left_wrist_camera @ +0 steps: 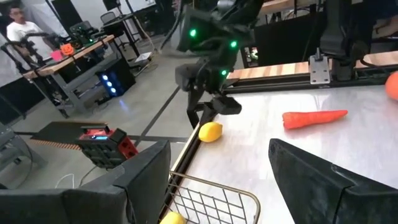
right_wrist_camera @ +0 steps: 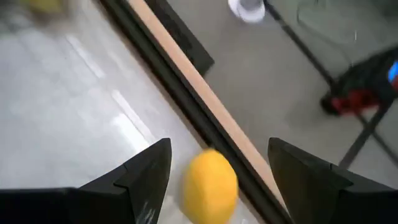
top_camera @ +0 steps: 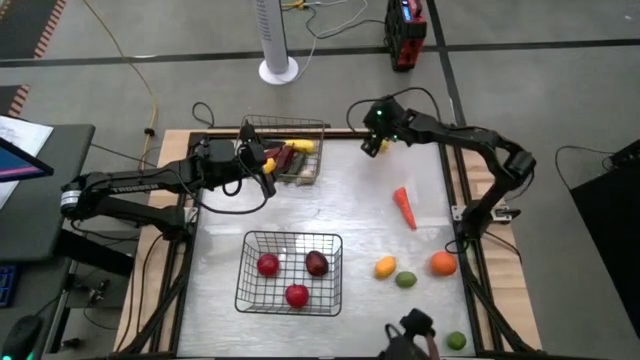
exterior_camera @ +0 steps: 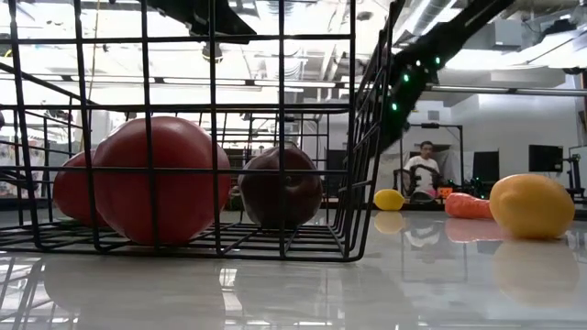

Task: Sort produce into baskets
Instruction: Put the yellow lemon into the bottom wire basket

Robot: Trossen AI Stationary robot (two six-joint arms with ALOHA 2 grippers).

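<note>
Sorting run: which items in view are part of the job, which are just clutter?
Job: lemon under the right gripper; carrot; orange; lime; near basket with red fruit; far basket.

Clutter: white fan base; red device; laptop.

Pale lettering runs along the left arm (top_camera: pixel 130 186), too small to read; nothing else carries text.

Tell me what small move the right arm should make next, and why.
Probably lower the right claw straight down and close on the lemon. Its open fingers are still well above the lemon, which lies beside the table's far edge, not yet gripped.
</note>
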